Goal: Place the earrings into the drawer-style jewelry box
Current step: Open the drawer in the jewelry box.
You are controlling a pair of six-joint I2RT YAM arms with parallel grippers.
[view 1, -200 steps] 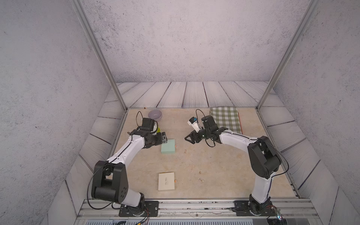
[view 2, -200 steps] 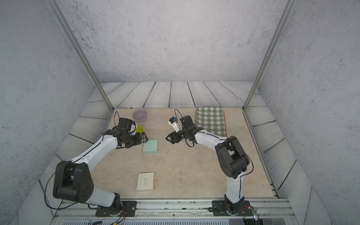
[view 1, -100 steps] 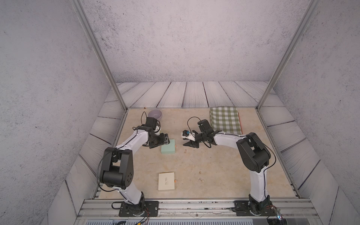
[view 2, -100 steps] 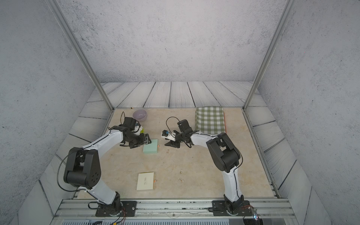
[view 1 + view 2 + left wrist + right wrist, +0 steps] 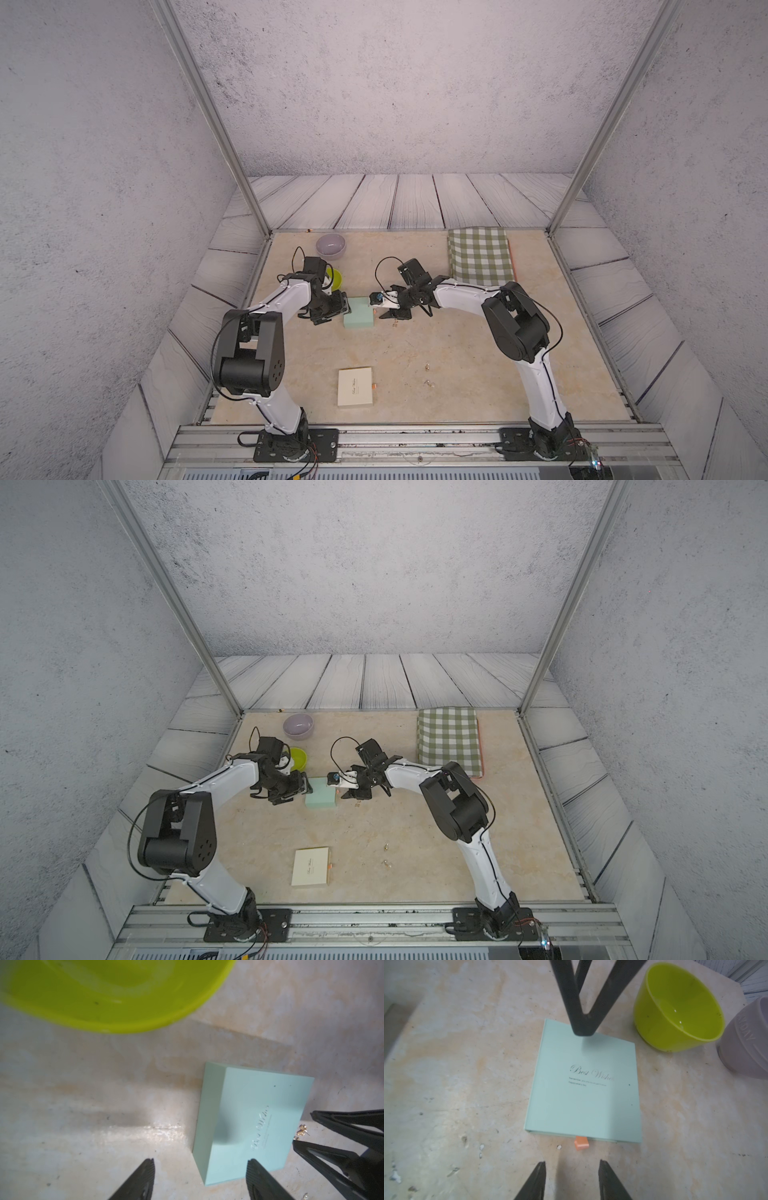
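Cream box (image 5: 355, 387): we see it nearest the arm bases, flat and closed, well short of both grippers.
Earrings (image 5: 428, 383): we find loose pieces on the table well to the right of the cream box, well apart from the right gripper; more gold bits (image 5: 301, 1132) lie between that gripper's fingertips and the mint box.
Mint box (image 5: 584, 1084): we see the drawer shut, its orange tab (image 5: 581, 1143) poking out toward the right gripper.
Right gripper (image 5: 572, 1176): we see its jaws narrowly parted and empty, tips just short of the tab.
Left gripper (image 5: 200, 1176): we see it spread wide, holding nothing, one finger over the mint box's edge.
Green bowl (image 5: 678, 1007): beyond the left gripper; we see nothing inside.
Lilac bowl (image 5: 331, 245): farthest; we cannot see any contents.
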